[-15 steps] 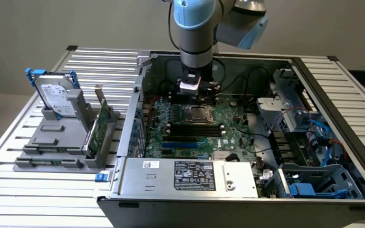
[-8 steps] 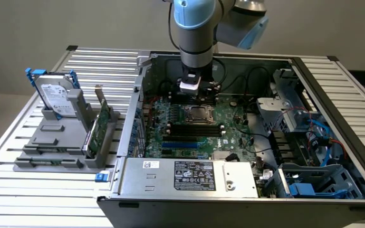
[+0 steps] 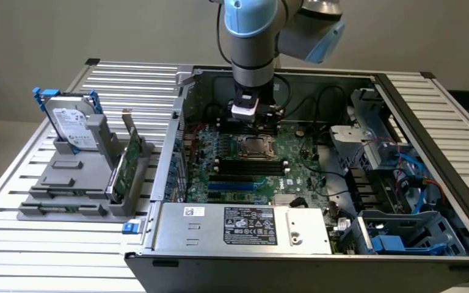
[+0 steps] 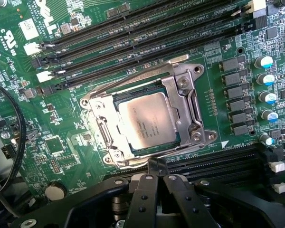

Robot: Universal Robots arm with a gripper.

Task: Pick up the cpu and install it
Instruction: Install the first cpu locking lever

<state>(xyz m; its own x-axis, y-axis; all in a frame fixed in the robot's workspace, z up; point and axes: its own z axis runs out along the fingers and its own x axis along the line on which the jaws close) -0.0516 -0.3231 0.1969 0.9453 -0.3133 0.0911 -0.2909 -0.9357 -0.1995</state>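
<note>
The cpu lies in the socket; the end effector hangs beside it, fingers together.

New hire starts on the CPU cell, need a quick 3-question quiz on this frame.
1. True or false: the cpu lies inside the socket frame.
2. Where is the hard drive? A) inside the computer B) standing in the grey rack C) on the floor
3. Fill in: the claw hangs over the green ____.

Key: 1 true; 2 B; 3 motherboard.
</note>
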